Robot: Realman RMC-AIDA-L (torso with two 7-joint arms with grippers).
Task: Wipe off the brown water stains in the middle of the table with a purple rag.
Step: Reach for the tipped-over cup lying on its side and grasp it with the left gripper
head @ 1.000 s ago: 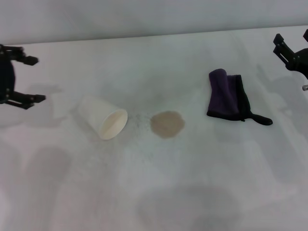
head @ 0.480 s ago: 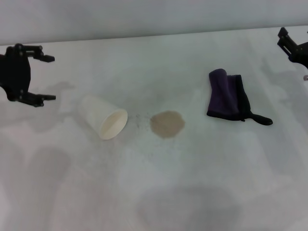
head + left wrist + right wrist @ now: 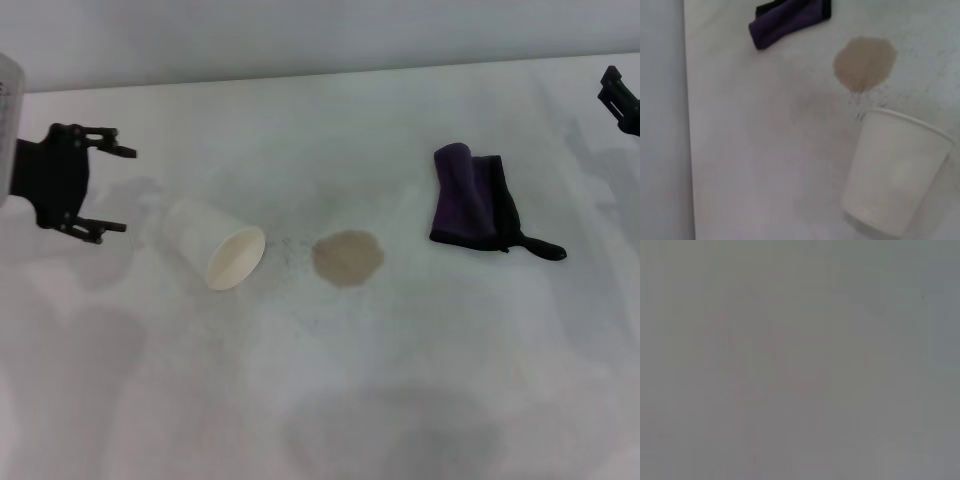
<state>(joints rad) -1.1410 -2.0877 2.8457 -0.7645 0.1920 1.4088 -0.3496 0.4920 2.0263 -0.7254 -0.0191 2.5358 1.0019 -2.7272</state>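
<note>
The brown water stain (image 3: 347, 257) is a roundish tan patch in the middle of the white table (image 3: 400, 380); the left wrist view shows the stain (image 3: 865, 62) too. To its right lies the folded purple rag (image 3: 472, 196) with black edging and a black tail, also seen as the rag (image 3: 790, 17) from the left wrist. My left gripper (image 3: 116, 189) hovers at the left, open and empty, just left of a tipped paper cup. Only a black part of my right gripper (image 3: 621, 100) shows at the right edge, beyond the rag.
A white paper cup (image 3: 222, 247) lies on its side left of the stain, mouth toward me; the left wrist view shows the cup (image 3: 895, 177) close by. Faint dark speckles dot the table between cup and stain. The right wrist view shows only plain grey.
My left gripper has moved right, closer to the cup. My right gripper has drifted further toward the right edge. Cup, stain and rag have not moved.
</note>
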